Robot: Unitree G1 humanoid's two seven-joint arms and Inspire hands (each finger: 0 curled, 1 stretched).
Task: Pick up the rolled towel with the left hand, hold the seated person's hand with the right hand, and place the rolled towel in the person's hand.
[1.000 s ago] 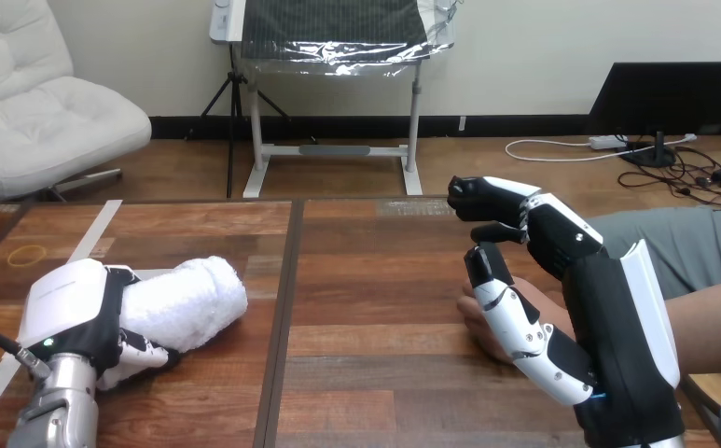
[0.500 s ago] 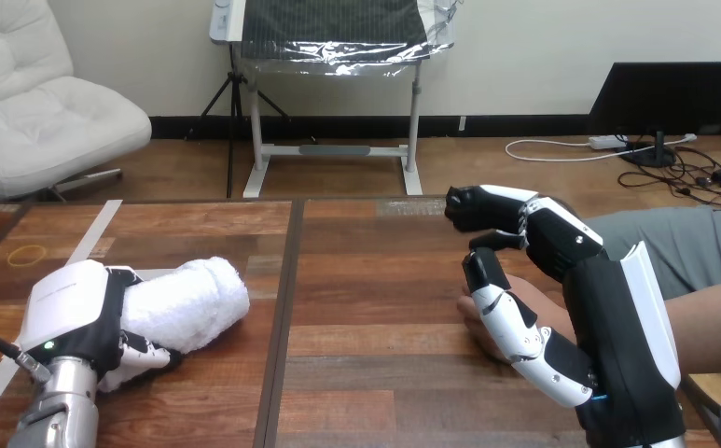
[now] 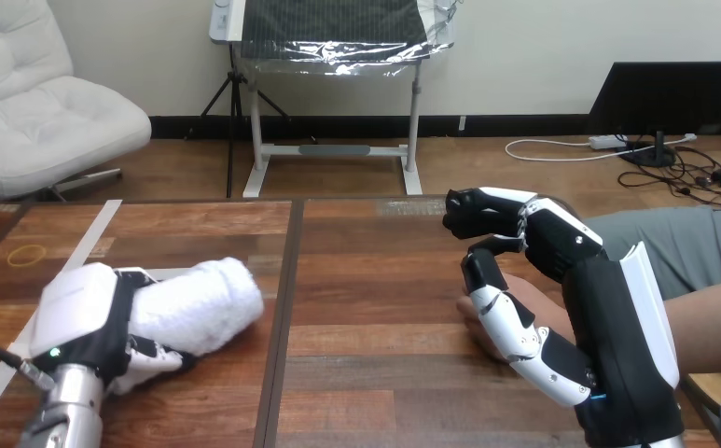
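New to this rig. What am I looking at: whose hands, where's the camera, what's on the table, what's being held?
This is a humanoid robot at a wooden table. The picture comes from a camera on its head, looking forward and down, so its own arms come in from the bottom edge. Each arm ends in a black hand with white shells. The left hand has its fingers curled round one end of a rolled white towel. The right hand stands over the person's hand, which reaches in from the table's right side. The robot does not grip that hand.
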